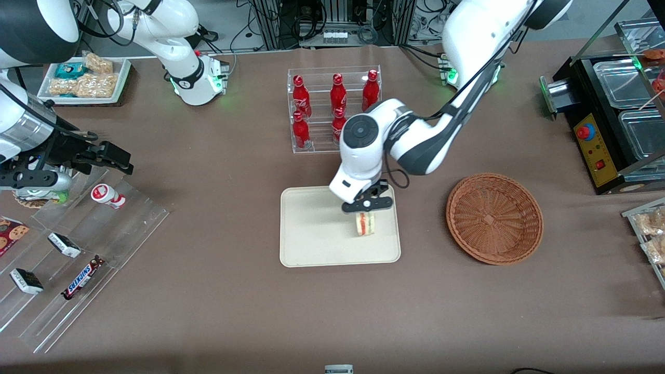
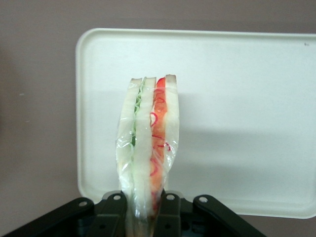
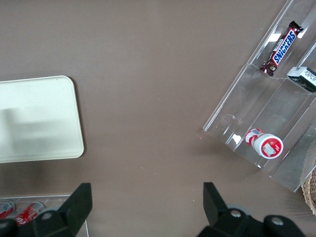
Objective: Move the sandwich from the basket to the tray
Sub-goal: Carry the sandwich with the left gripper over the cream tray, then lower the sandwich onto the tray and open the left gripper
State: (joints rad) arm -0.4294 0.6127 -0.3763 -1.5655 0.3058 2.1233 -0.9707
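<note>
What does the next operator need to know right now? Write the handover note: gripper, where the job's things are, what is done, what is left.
Gripper: over the tray, shut on the sandwich, holding it on edge by one end.
Sandwich: out of the basket, above the tray's end nearer the basket; whether it touches the tray surface cannot be told.
Tray: nothing else on it, in front of the rack of red bottles.
Basket: empty, beside the tray toward the working arm's end of the table.
Done: pick-up and carry to the tray.
Left: set the sandwich down, open the fingers, withdraw the arm.
</note>
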